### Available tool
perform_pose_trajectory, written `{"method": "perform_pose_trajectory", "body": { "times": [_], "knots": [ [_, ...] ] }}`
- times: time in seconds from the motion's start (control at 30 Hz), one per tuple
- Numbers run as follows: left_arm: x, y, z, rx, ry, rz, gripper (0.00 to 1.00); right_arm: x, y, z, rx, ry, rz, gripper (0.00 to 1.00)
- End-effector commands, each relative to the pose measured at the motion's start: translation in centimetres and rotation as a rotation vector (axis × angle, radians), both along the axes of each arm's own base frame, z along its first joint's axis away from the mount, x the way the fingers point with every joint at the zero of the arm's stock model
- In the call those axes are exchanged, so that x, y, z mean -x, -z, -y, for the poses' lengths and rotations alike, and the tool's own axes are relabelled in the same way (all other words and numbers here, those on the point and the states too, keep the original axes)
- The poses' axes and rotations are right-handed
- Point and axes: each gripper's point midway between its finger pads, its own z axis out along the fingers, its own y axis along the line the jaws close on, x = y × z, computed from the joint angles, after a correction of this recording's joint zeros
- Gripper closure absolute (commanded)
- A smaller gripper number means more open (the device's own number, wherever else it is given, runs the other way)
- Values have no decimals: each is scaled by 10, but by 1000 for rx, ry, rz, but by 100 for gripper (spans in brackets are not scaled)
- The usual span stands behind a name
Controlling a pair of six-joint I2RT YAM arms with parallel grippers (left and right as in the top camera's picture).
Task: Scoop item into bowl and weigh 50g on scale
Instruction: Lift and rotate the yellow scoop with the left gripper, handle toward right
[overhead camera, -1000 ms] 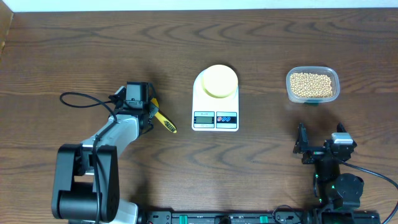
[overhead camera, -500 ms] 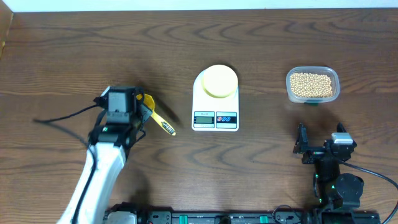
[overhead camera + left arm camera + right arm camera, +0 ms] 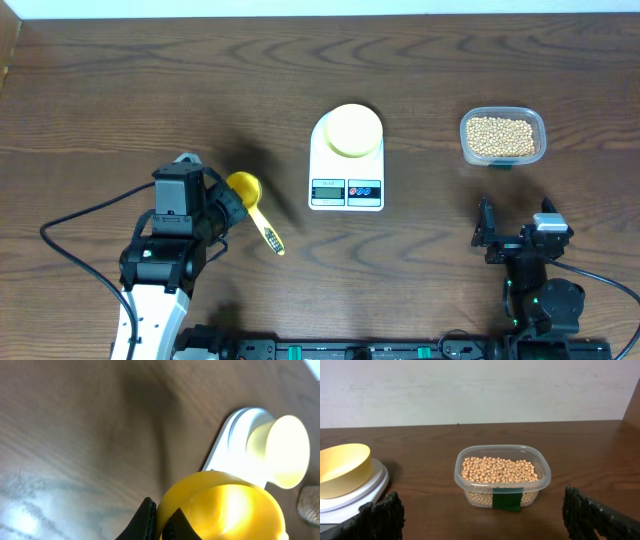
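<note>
Left hand (image 3: 230, 202) is clamped tight on the bright yellow plastic scoop (image 3: 246, 188), holding it up off the dark wooden desk (image 3: 100, 80), nothing scooped yet.

Grip looks to be on the cup's rim, away from the handle. The small round tan beans (image 3: 500, 136) all sit in the clear plastic tub (image 3: 541, 124) far right, well apart from the scoop. The small pale-yellow bowl (image 3: 353, 130) waits empty on the white digital kitchen scale (image 3: 345, 190) in between. Right hand (image 3: 487, 232) is parked near the tub, fingers wide apart and holding nothing, probably to stay out of the way.
</note>
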Motion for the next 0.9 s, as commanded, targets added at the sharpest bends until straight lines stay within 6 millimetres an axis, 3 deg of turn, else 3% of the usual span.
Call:
{"method": "perform_pose_trajectory", "body": {
  "times": [0.0,0.13,0.3,0.87],
  "knots": [
    [4,1,2,13,5,-19,93,0,1,1,-4,3,1,1],
    [6,2,2,56,-60,-37,93,0,1,1,-4,3,1,1],
    [6,5,-13,80,-236,-60,93,0,1,1,-4,3,1,1],
    [10,9,-19,130,-380,-92,93,0,1,1,-4,3,1,1]
  ]
}}
